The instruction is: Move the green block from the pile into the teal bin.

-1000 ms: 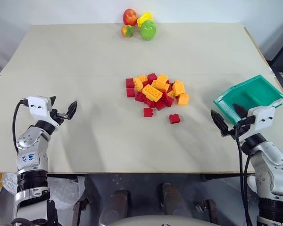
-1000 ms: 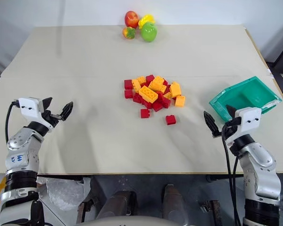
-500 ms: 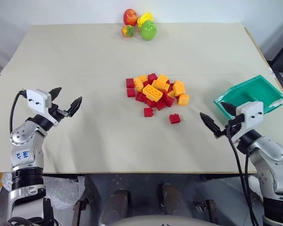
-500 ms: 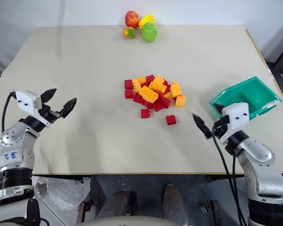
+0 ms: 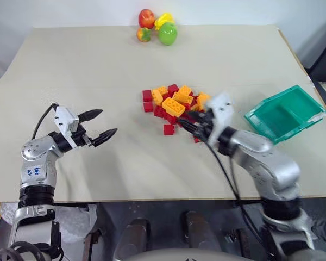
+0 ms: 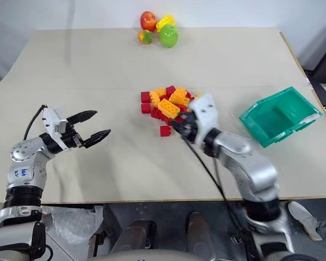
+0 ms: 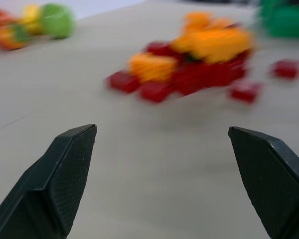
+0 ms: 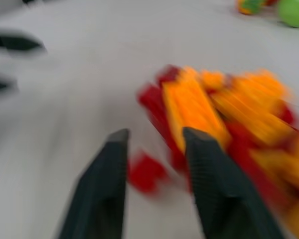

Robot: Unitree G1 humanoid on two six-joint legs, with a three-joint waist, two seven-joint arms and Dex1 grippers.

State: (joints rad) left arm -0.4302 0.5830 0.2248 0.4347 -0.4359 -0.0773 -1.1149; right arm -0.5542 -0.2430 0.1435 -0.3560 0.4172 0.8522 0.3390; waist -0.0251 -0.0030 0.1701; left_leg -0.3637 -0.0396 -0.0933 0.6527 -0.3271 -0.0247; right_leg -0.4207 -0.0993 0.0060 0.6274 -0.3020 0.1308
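Bricks in red and yellow-orange are lying heaped as the pile (image 5: 178,104) at the middle of the counter (image 5: 98,70). One small red brick (image 5: 169,129) is sitting loose just on the near side of the heap. The green block is not showing clearly in any view, so I cannot tell whether it is lying among these bricks or where.

The right tool (image 5: 188,120) is reaching in from the near right and pointing left and away. Its tips are standing at the near right edge of the pile, close by the loose red brick. In the right wrist view its two fingers (image 8: 112,164) are standing a little apart, with a narrow gap between them and nothing clamped in that gap. A long yellow-orange brick (image 8: 189,109) is lying just past the fingertips. Whether the tips are touching any brick I cannot tell.

The left tool (image 5: 105,122) is hanging over bare counter, well to the left of the pile, and is pointing right toward it. Its jaws are spread wide apart and are holding nothing; in the left wrist view the pile is showing beyond the two black fingers (image 7: 65,174).

The teal bin (image 5: 274,100) is sitting near the right edge of the counter, well apart from the pile and turned at an angle to the counter's edge. A cluster of toy fruit (image 5: 157,30) is resting at the far edge.
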